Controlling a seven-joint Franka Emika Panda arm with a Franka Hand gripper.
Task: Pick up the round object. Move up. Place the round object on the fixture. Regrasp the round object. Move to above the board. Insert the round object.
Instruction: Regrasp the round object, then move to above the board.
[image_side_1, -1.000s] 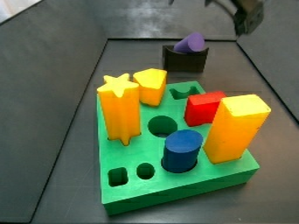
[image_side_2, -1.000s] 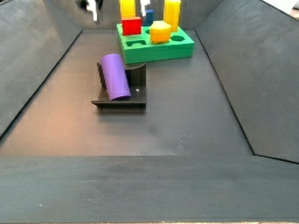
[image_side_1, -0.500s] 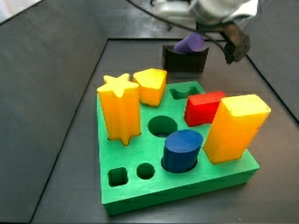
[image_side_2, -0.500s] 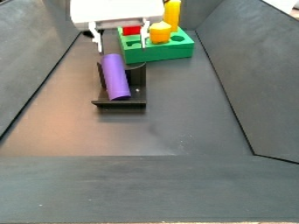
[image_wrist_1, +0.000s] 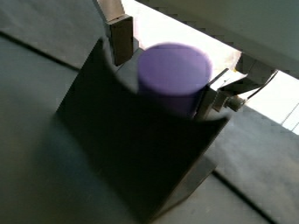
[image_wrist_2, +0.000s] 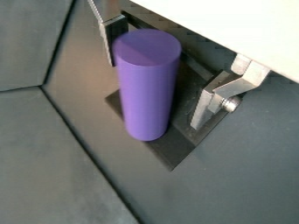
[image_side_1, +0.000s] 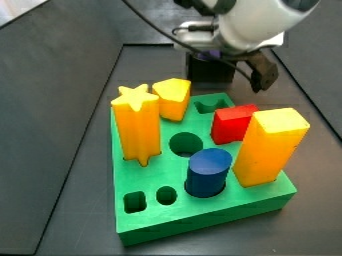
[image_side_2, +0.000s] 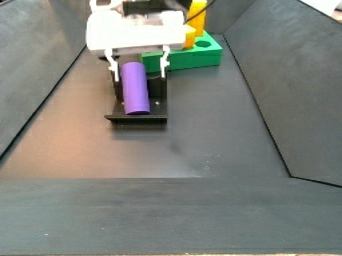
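Two fingers (image_wrist_2: 222, 96) of the pincer (image_side_2: 136, 62), spread, have been lowered astride the peg (image_side_2: 134, 86). It lies on the fixture (image_side_2: 136, 113), at 7 o'clock from the board (image_side_2: 198, 55); regrasping seems imminent.

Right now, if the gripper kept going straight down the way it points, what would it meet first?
Probably the fixture: the gripper straddles the purple round object lying there, so its fingers would pass beside it. Depth is unclear.

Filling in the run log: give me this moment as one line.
phase: regrasp | gripper: open, straddling round object | round object: lying on fixture, not gripped | board: round hole free
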